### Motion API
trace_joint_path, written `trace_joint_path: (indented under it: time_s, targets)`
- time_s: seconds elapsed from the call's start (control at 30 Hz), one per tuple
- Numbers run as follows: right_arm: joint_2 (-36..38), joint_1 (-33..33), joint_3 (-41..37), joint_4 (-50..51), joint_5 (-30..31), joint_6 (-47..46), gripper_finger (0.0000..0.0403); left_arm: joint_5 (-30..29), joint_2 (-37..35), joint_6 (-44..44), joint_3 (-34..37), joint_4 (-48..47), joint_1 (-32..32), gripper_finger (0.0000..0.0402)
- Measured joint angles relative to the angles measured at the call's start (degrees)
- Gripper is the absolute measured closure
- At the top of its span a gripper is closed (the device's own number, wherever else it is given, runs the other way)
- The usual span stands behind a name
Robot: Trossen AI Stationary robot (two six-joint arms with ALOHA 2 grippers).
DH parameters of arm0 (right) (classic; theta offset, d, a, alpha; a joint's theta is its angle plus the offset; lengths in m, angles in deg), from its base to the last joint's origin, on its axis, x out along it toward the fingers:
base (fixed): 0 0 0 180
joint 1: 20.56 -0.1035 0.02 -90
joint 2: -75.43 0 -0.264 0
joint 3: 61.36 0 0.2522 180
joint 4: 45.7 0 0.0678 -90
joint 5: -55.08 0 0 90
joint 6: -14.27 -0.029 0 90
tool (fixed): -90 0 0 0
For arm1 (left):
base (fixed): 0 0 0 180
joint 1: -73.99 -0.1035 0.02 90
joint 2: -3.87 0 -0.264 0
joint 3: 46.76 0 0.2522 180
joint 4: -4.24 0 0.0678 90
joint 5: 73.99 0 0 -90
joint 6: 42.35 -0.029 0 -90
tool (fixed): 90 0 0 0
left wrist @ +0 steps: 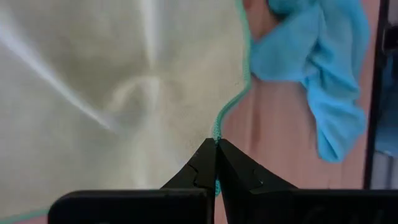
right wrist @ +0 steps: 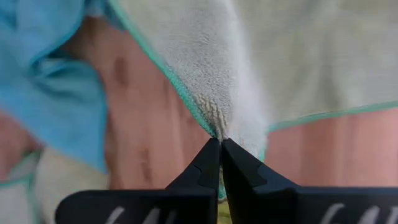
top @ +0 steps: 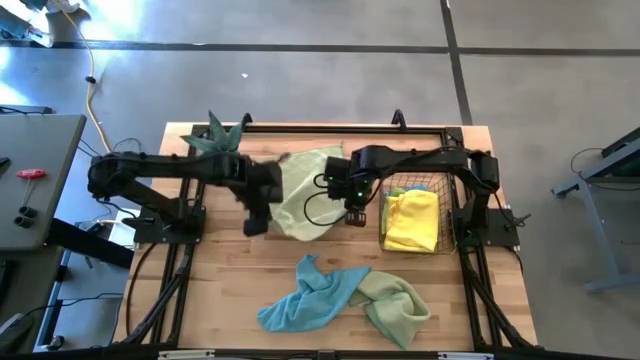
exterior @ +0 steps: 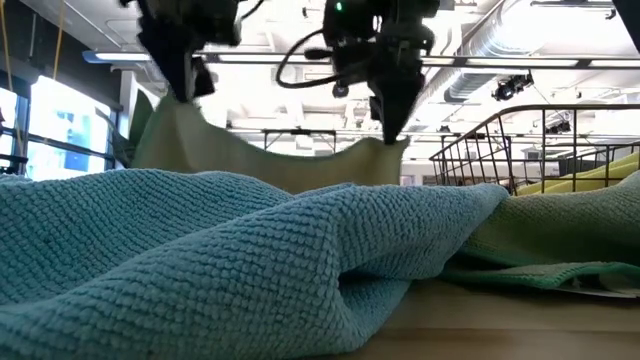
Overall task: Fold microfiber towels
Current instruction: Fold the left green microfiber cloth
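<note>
A pale green towel (top: 305, 190) hangs spread between my two grippers above the table's middle; it shows in the low view (exterior: 260, 155) too. My left gripper (top: 258, 218) is shut on its left side, and my right gripper (top: 354, 212) is shut on its right side. A light blue towel (top: 300, 300) and a lime green towel (top: 398, 305) lie crumpled on the table near the front edge. A yellow towel (top: 412, 220) lies in the wire basket (top: 440, 185). My left gripper pinches the pale towel's teal-hemmed edge (left wrist: 217, 127) between its two shut fingers, pointing down from above. The cloth hangs below (exterior: 175, 125) and sags toward the other gripper. My right gripper pinches a bunched corner of the pale towel (right wrist: 216, 121), where two hemmed edges meet, between its two shut fingers, from above. The corner (exterior: 385, 150) is lifted clear and the cloth sags slack toward my left gripper.
A green potted plant (top: 222, 135) stands at the table's far left. The wire basket stands at the right, close to my right arm. Bare wood shows between the hanging towel and the two crumpled towels.
</note>
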Motion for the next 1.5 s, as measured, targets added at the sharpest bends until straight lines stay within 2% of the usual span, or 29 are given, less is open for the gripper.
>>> trace_joint_path:
  time_s: [0.23,0.33,0.4,0.53,0.77,0.93,1.17,1.33,1.5]
  targets:
    - [0.0,0.7,-6.0,-3.7,-13.5,3.8,0.0402,6.5,0.0,6.7,9.6,12.9,5.9,0.0402]
    - [0.0,0.7,-6.2,-4.0,-15.1,6.0,0.0402,6.6,0.0,7.2,10.7,16.0,7.6,0.0402]
    - [0.0,1.1,-5.8,-5.1,-13.7,7.7,0.0402,3.3,0.0,7.2,10.9,16.4,8.0,0.0402]
    - [0.0,3.5,-4.4,-7.9,-10.2,9.3,0.0402,-7.5,0.0,7.9,10.9,15.1,7.0,0.0402]
    - [0.0,8.9,-3.9,-14.5,4.8,9.5,0.0402,-24.7,0.0,12.2,10.9,9.6,3.5,0.0402]
    - [0.0,13.6,-3.9,-20.1,7.2,9.4,0.0402,-35.0,0.0,12.8,10.9,6.2,0.3,0.0401]
    - [-1.5,18.1,-3.9,-25.8,2.6,8.9,0.0402,-38.5,0.0,12.4,11.5,10.6,-4.8,0.0399]
    - [-4.5,18.7,-3.9,-26.1,4.8,10.6,0.0402,-39.9,0.0,10.2,15.0,15.9,-8.0,0.0399]
    - [-6.5,19.0,-3.9,-28.3,8.7,12.2,0.0402,-46.8,0.1,11.0,17.6,19.1,-11.4,0.0399]
